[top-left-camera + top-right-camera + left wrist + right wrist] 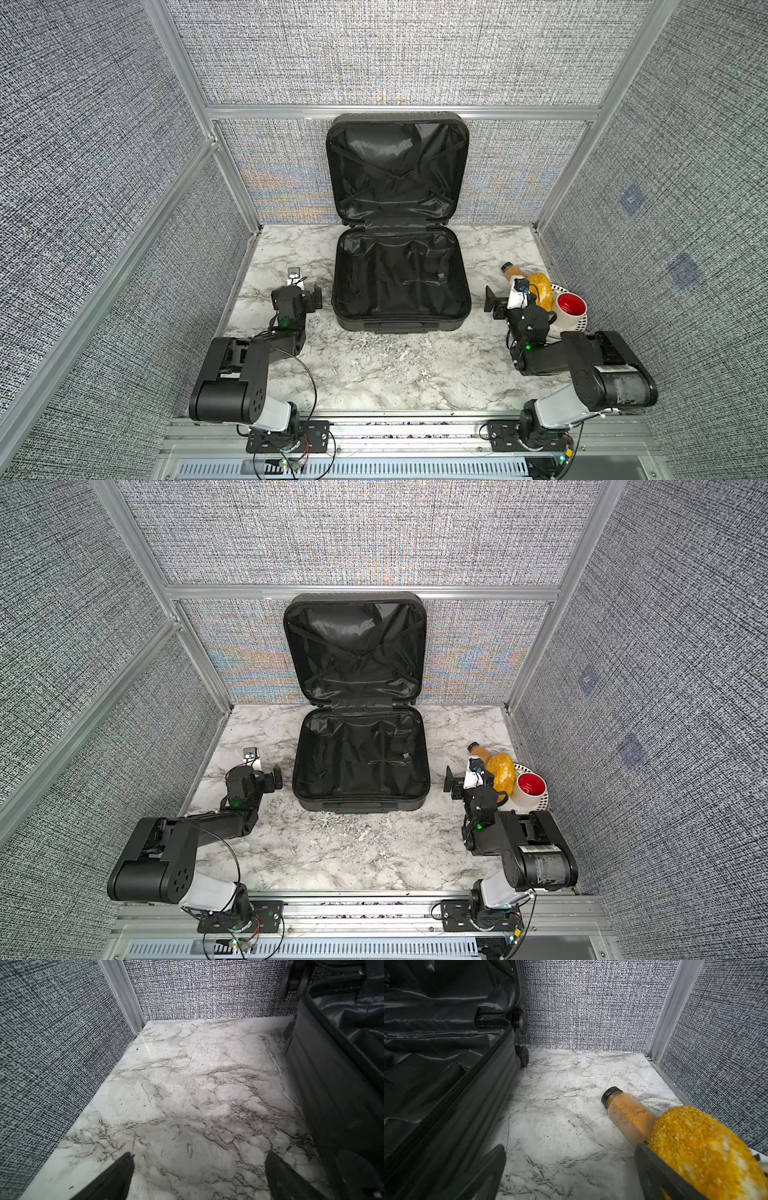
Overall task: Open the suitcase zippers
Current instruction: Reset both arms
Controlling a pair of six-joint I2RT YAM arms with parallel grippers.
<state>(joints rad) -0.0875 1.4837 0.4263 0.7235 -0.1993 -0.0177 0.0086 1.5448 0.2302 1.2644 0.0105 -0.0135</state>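
Observation:
The black suitcase [401,323] [361,802] lies open in the middle of the marble table. Its lid [397,166] leans upright on the back wall, showing black lining. The zipper track [353,1051] [456,1084] runs parted along the lower shell's rim; I make out no pull tabs. My left gripper [319,296] [277,777] [199,1156] hangs open just left of the case, holding nothing. My right gripper [490,300] [449,780] [570,1149] stands open just right of the case, bare marble between its fingers.
Right of my right gripper lie a black-capped bottle [513,272] [627,1113] of tan powder and a yellow spongy lump [542,291] [695,1147]. A red-lined white cup [571,307] stands on a white plate [582,324]. Fabric walls enclose three sides.

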